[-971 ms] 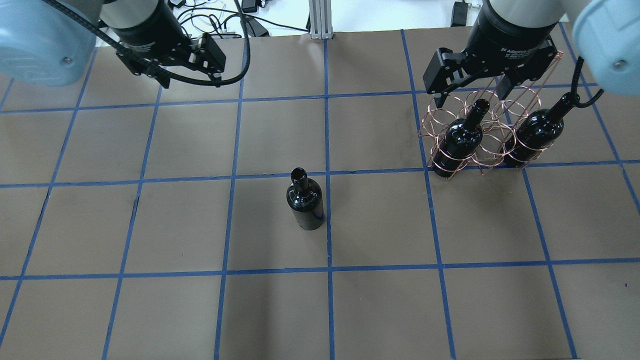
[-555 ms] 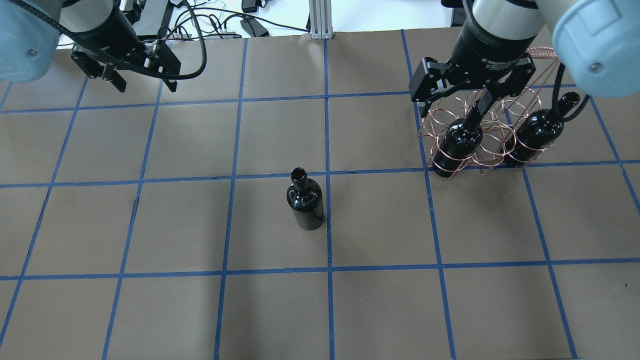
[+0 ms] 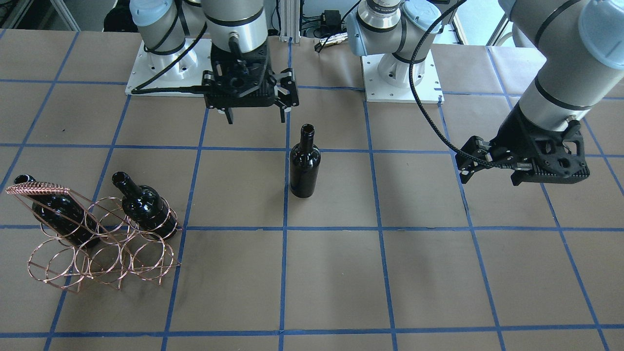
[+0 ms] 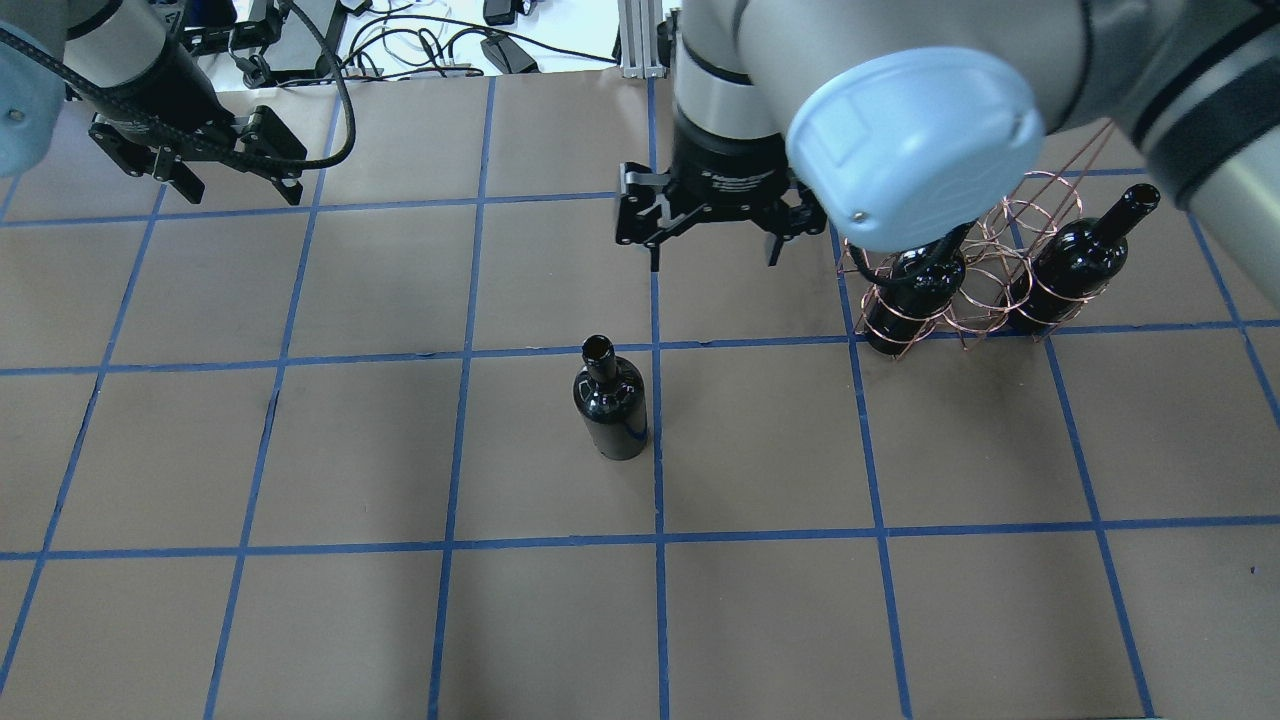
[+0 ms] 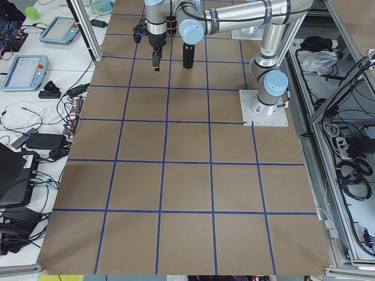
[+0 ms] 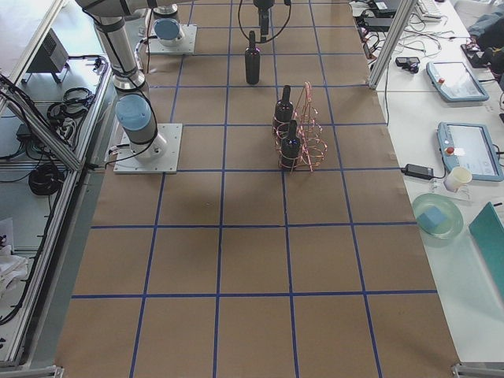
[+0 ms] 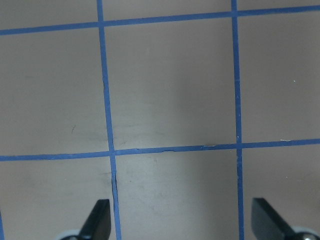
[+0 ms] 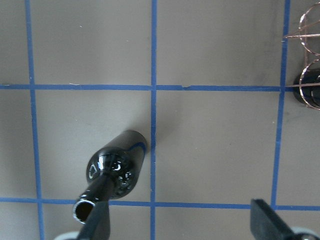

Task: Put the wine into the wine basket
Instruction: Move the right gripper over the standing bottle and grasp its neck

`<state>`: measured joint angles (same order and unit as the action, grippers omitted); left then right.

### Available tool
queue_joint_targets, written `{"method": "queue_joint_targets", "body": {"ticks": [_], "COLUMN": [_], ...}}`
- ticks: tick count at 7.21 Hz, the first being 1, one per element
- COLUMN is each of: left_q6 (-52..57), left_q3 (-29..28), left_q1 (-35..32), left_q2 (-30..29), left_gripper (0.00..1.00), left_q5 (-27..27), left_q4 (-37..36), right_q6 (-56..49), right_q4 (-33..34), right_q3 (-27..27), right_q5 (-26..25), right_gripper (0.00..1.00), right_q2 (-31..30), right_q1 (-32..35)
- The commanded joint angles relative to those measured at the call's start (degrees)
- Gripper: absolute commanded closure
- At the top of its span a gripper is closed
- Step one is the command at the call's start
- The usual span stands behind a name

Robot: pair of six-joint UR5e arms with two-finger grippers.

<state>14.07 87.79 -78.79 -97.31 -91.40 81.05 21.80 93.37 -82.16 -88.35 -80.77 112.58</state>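
One wine bottle [image 4: 610,400] stands upright and free on the brown table, also in the front view [image 3: 304,165] and right wrist view [image 8: 117,167]. The copper wire wine basket [image 3: 36,188] [image 4: 985,275] stands at the robot's right and holds two more bottles [image 4: 915,285] [image 4: 1075,260], leaning in its rings. My right gripper [image 4: 714,255] [image 3: 256,117] [image 8: 182,227] is open and empty, hovering between the basket and the free bottle, slightly beyond that bottle. My left gripper [image 4: 228,185] [image 7: 182,225] is open and empty over the far left of the table.
The table is brown paper with a blue tape grid [image 4: 655,445]. Cables and an aluminium post [image 4: 640,35] lie beyond the table's far edge. The right arm's elbow [image 4: 915,145] hides part of the basket from above. The arm bases [image 3: 399,78] stand on the robot's side.
My right gripper has moved left from over the basket to a spot near the free bottle. My left gripper has moved further left. The bottles and basket have not moved.
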Motion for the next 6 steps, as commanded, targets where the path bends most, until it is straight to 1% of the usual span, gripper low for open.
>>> {"method": "queue_joint_targets", "body": {"ticks": [1,2,3,4,5,6], "left_q6": [0.08,0.16,0.17,0.17,0.25,0.34], "left_q3": [0.27,0.79,1.23,1.59,1.68,2.20], "left_q1": [0.12,0.21,0.30,0.30,0.39,0.39], "left_q2": [-0.33,-0.33,-0.16,-0.33,-0.16,-0.33], "left_gripper": [0.00,0.00,0.00,0.00,0.00,0.00], "left_q5": [-0.01,-0.01,-0.01,-0.01,-0.01,0.17], "left_q4": [0.33,0.34,-0.10,-0.19,-0.19,-0.19], "right_q6": [8.67,14.79,14.68,11.46,11.25,11.51], "right_q4": [1.72,1.81,2.33,2.77,4.95,8.72], "right_q3": [1.83,1.57,0.61,-1.67,-4.73,-6.42], "right_q5": [-0.86,-0.16,-0.33,-0.42,-0.16,-0.07], "right_gripper": [0.00,0.00,0.00,0.00,0.00,0.00], "right_q2": [5.07,5.96,6.14,5.80,5.79,5.62], "right_q1": [6.40,7.20,7.30,7.21,7.21,7.21]}}
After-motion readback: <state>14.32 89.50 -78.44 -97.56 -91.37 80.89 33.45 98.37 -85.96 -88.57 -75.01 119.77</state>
